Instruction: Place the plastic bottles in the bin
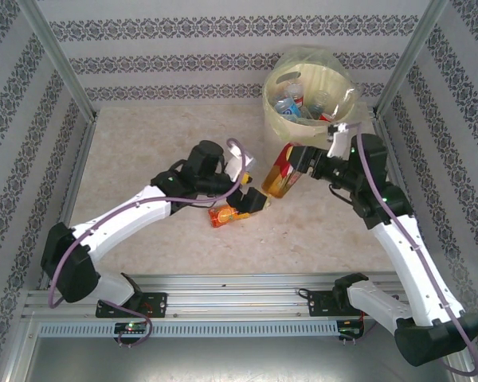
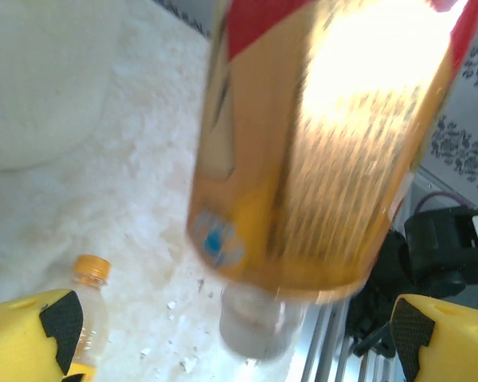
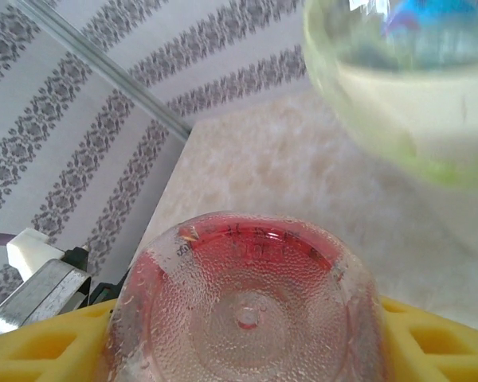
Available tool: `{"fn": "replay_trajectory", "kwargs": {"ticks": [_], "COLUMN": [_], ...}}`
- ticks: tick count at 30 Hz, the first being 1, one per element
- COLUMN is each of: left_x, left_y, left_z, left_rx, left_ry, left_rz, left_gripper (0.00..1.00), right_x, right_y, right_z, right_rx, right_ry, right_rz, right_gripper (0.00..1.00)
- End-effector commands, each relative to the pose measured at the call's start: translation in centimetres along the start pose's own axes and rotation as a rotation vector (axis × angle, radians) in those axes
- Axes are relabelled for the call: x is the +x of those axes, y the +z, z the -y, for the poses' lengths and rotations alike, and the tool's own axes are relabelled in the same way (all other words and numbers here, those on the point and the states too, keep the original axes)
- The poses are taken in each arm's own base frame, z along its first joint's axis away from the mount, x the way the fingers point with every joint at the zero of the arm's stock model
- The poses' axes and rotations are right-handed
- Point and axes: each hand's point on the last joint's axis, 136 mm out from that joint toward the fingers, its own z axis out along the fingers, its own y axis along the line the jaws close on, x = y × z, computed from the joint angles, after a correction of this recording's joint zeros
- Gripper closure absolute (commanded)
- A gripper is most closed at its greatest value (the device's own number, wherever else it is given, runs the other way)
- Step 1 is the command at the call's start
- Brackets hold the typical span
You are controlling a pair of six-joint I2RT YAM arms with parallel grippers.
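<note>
Grips orange bottle point(image 1: 280, 177) by its stiffer base in right gripper point(image 1: 297, 164), clear of gaping left gripper point(image 1: 257, 200); probably light, crushable mid-body.

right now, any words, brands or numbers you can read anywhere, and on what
None can be read.
Label print on the held bottle: motion-blurred, unreadable.
Raised marks on its base: too faint.
Labels on the bottles in the bin: too small.
Label on the orange bottle lying on the table: too small.

Patterned striped walls point(image 1: 223, 40) surround a pale marbled tabletop point(image 1: 155, 139).
</note>
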Motion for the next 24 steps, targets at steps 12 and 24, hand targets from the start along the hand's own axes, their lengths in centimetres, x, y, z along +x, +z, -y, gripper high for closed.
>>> {"fn": "replay_trajectory", "kwargs": {"ticks": [12, 24], "left_x": [-1.5, -0.9], "left_y": [-2.2, -2.2], "left_z": [-0.1, -1.2], "left_rx": [-0.029, -0.085], "left_ry": [0.091, 0.076], "left_rz": [0.052, 0.022], "left_gripper": [0.0, 0.0], "right_x": [-15.8, -24.2], "right_y": [-4.7, -2.5], "right_z": [-1.8, 2.1], "right_rx": [0.171, 0.317], "right_ry": [-0.179, -0.182], "right_rz": [0.37, 0.53], "right_gripper": [0.41, 0.4]}}
